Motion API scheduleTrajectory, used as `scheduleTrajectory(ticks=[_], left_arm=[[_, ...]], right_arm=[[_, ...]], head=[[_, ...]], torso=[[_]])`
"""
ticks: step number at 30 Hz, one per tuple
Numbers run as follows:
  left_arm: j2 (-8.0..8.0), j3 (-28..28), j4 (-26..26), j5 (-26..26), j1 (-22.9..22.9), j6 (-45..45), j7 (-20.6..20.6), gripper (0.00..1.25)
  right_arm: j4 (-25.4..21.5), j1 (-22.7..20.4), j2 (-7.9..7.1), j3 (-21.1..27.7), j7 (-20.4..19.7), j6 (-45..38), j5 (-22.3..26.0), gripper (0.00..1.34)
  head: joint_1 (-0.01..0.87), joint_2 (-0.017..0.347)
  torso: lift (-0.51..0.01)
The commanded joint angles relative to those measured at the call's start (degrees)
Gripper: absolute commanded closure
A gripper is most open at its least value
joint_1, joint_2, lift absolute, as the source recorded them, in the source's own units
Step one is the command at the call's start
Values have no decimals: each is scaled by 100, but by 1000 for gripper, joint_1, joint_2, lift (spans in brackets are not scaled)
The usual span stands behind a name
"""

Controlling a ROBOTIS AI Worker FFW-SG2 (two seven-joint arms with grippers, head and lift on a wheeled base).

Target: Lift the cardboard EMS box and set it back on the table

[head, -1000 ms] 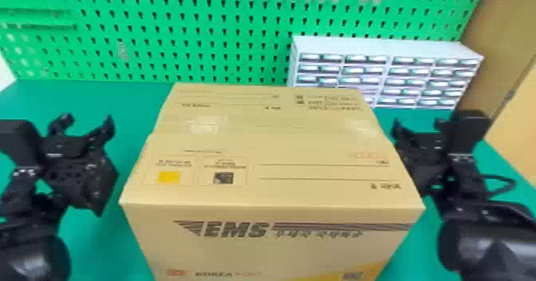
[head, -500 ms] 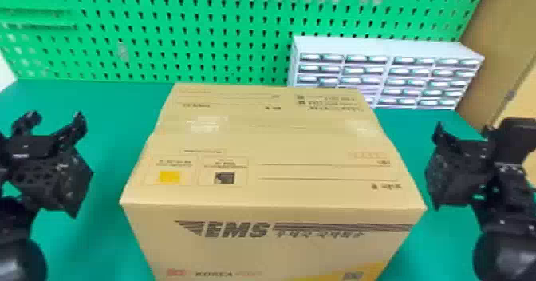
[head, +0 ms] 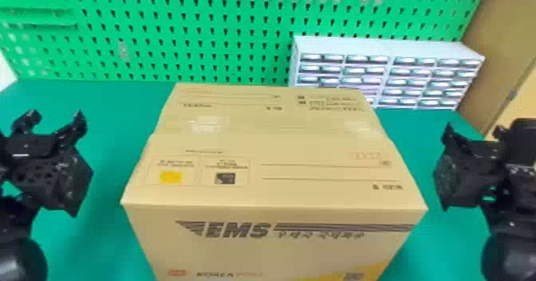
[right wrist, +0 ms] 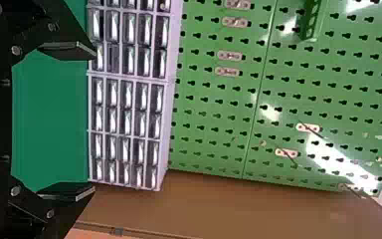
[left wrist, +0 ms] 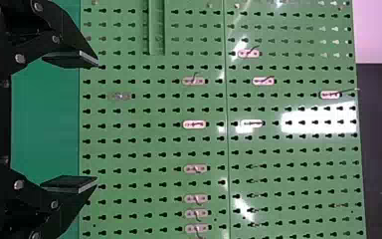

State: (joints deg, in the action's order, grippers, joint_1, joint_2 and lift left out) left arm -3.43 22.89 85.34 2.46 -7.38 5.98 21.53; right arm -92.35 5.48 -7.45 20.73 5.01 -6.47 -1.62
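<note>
Cardboard box, one, tan, printed EMS point(head: 275, 188): upright at the centre of the green table point(head: 107, 108), long flaps closed on top; one yellow square point(head: 170, 177) and one dark square point(head: 225, 178) printed there.

Claws, two, each with two flat black fingers. Black left claw point(head: 54, 118): nine o'clock of the box, apart from it; fingers wide apart, nothing between them. Black right claw point(head: 473, 131): three o'clock, likewise off the cardboard; fingers spread, also without a load.

Arms, two, black, one per flank. The left rises from eight o'clock, the right from four; both point their fingers forward, toward the wall side.

Drawer cabinet, one, white, five tiers point(head: 391, 46): one o'clock, behind the box.

Pegboard, one, bright green, perforated point(head: 179, 28): upright across twelve o'clock.

Panel, one, brown point(head: 498, 48): two o'clock.
</note>
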Motion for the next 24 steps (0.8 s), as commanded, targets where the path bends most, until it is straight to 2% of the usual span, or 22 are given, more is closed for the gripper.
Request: scheduleTrajectory(ticks=[1,24], left_arm=[[0,-13,0,9,0,0,0,414],[0,-22,0,44,-9,35,0,414]], right_arm=[[-2,23,15,-7,0,-3,-31,338],[-2,50,24,19,0,-3,-66,337]], head=[[678,-14],[678,-14]], torso=[[-93],[-93]])
